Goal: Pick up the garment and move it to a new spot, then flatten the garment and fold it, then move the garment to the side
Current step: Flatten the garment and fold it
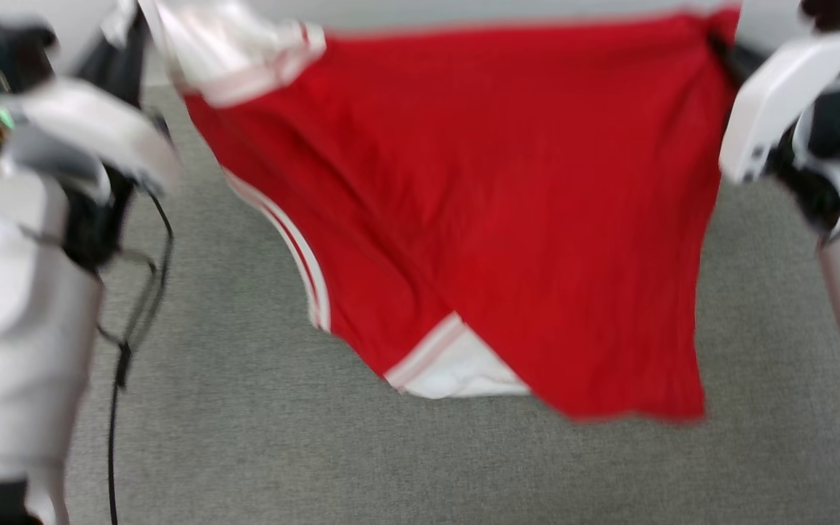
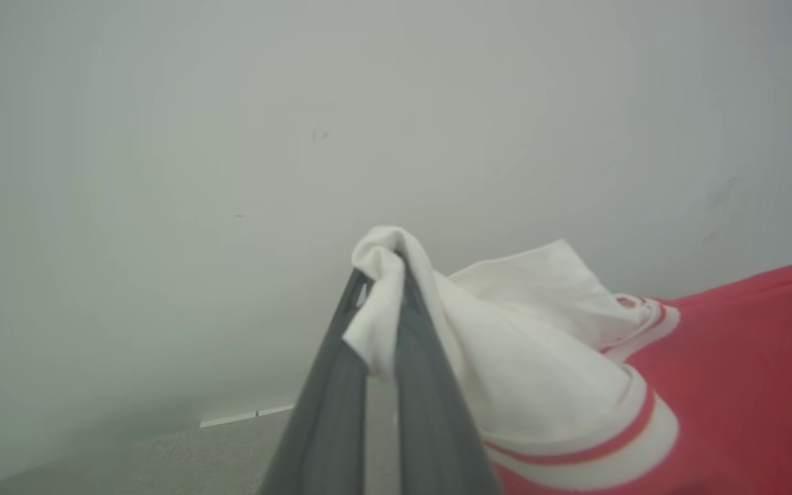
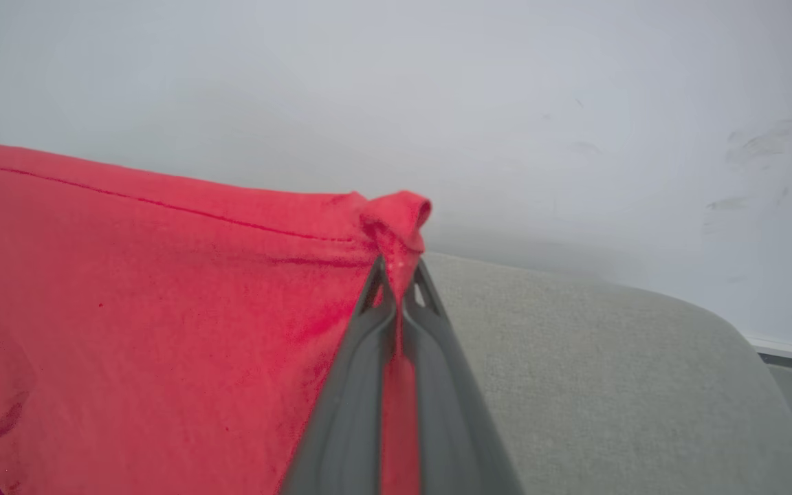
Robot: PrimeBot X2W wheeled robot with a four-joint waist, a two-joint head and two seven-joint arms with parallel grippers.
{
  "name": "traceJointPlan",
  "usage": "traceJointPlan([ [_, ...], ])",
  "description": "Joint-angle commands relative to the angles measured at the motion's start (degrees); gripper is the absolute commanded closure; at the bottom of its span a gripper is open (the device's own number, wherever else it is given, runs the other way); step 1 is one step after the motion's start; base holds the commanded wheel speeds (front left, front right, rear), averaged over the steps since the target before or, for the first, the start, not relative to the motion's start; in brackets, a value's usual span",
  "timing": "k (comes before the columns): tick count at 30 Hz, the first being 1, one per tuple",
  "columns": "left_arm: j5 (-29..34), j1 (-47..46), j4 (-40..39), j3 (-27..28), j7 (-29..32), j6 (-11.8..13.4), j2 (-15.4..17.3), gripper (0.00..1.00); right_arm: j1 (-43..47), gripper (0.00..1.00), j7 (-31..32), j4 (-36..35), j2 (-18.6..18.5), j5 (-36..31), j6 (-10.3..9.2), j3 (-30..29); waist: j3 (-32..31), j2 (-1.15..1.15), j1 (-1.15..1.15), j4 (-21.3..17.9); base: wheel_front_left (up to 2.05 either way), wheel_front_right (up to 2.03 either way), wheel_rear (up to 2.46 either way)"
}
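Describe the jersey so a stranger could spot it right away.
Above the grey surface, the jersey hangs spread between the left claw and the right claw, each pinching an edge. It is bright red, with white sleeves and striped trim, against grey and white all round.

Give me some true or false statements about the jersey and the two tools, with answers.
1. The left tool and the right tool are both shut on the garment. True.
2. The right tool grips white cloth. False: it grips a red edge; the left grips white.
3. The garment lies folded flat. False: it hangs spread between the tools over the grey surface.
4. A white sleeve part shows near its lower edge. True.
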Motion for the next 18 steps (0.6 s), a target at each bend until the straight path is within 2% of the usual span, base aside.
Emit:
traceJointPlan([
  [1, 0.3, -3.1, 1.5, 0.0, 0.4, -0.1, 0.7, 1.00, -2.6, 1.00, -1.0, 0.9, 0.7, -1.0, -0.03, -0.8, 1.4, -0.01, 0.00, -1.2, 0.00, 0.00, 0.00],
  [5, 0.7, -13.6, 6.5, 0.2, 1.6, -0.2, 1.4, 1.00, -10.8, 1.00, -4.1, 3.5, 1.6, -3.6, -0.04, -3.4, 4.3, -0.01, 0.00, -2.2, 0.00, 0.00, 0.00],
  [6, 1.5, -21.4, 9.2, 0.5, 2.0, 0.5, 2.3, 1.00, -17.0, 1.00, -6.1, 5.1, 2.1, -5.6, -0.04, -5.5, 6.8, -0.01, 0.00, -2.5, 0.00, 0.00, 0.00],
  [8, 2.2, -26.5, 10.4, 0.7, 1.9, 1.0, 3.0, 1.00, -21.2, 1.00, -7.3, 5.9, 2.3, -6.4, -0.05, -6.8, 8.7, -0.01, 0.00, -2.5, 0.00, 0.00, 0.00],
  [18, 5.3, -46.0, 13.3, -0.5, 2.5, 1.1, 5.7, 1.00, -38.0, 1.00, -11.0, 7.8, 2.4, -10.6, -0.07, -10.9, 18.0, -0.01, 0.00, -1.3, 0.00, 0.00, 0.00],
])
